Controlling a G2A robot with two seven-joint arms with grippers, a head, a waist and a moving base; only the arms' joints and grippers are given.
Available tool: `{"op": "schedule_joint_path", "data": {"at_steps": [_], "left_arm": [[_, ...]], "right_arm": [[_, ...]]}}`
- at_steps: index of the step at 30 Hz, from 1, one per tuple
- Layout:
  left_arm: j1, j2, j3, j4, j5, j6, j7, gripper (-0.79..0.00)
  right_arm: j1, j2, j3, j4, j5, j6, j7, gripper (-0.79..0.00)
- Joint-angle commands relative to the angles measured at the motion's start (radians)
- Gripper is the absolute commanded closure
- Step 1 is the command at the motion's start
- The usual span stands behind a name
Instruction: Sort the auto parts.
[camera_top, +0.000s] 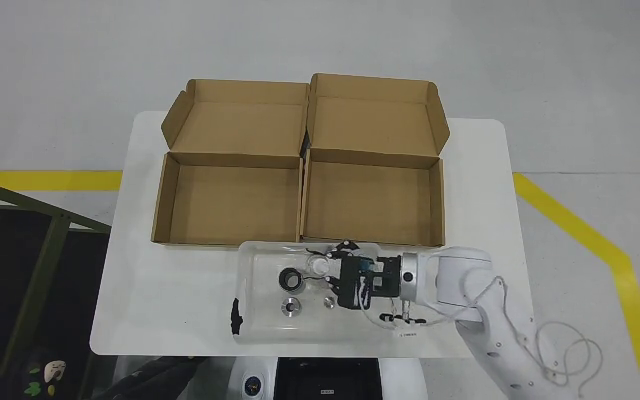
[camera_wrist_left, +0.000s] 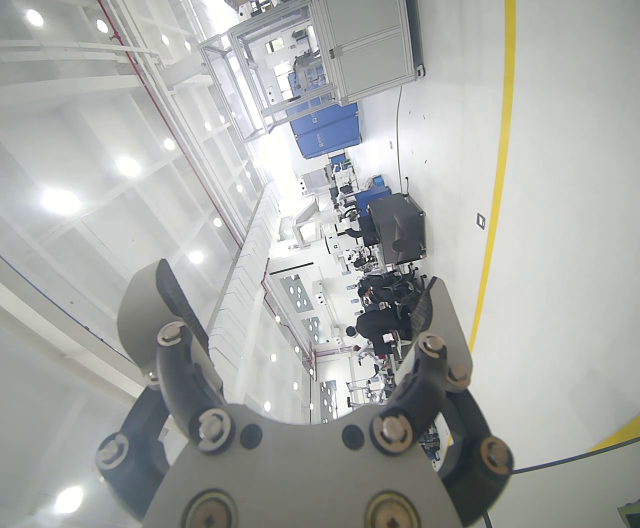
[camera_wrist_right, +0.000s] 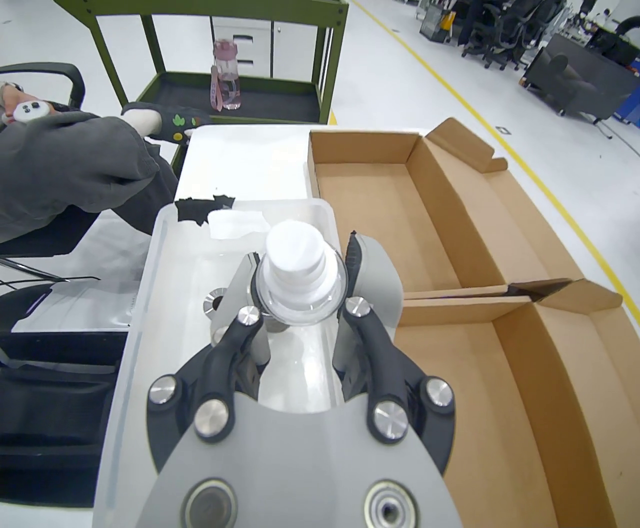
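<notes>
You are at the pick-up step. Your right claw (camera_wrist_right: 300, 285) is well above the clear bin (camera_top: 262, 326), which lies along the near edge of the worktop (camera_top: 140, 300). Its jaws are closed in on a white stepped part (camera_wrist_right: 299, 255), one finger against each side of what looks like a clear collar. The part has left the bin's floor. Every part you can see is at the bin, so I judge the sort to be only starting.

The next move, as I read it, is to carry the part toward the far edge, to whichever box suits this kind of part. The part is round and the grip seems to sit low on it, so keep the claw level or it may slip out.

Your left claw (camera_wrist_left: 297, 287) is spread wide, holds nothing and points off into the room.

- **Boxes:** two open cardboard boxes stand side by side behind the bin. The left box (camera_top: 228, 205) is toward the worktop's left edge and the right box (camera_top: 370, 205) toward its right edge, the shorter reach for this arm.
- **Bin:** one.
- **Parts at the bin:** four, as far as I can make out.
  - The white one is in the claw.
  - There is one black ring (camera_top: 289, 279).
  - There are two silvery pieces. The first silvery piece (camera_top: 290, 305) is just beside the ring, and the second silvery piece (camera_top: 328, 300) is close by the first.
</notes>
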Motion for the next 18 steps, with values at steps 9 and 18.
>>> {"op": "schedule_joint_path", "data": {"at_steps": [9,18], "left_arm": [[0.0,0.0,0.0,0.0,0.0,0.0,0.0,-0.785],[0.0,0.0,0.0,0.0,0.0,0.0,0.0,-0.785]], "right_arm": [[0.057,-0.005,0.008,-0.012,-0.032,0.034,-0.16,0.0],[0.1,-0.007,0.034,0.008,-0.028,0.079,-0.244,0.0]]}}
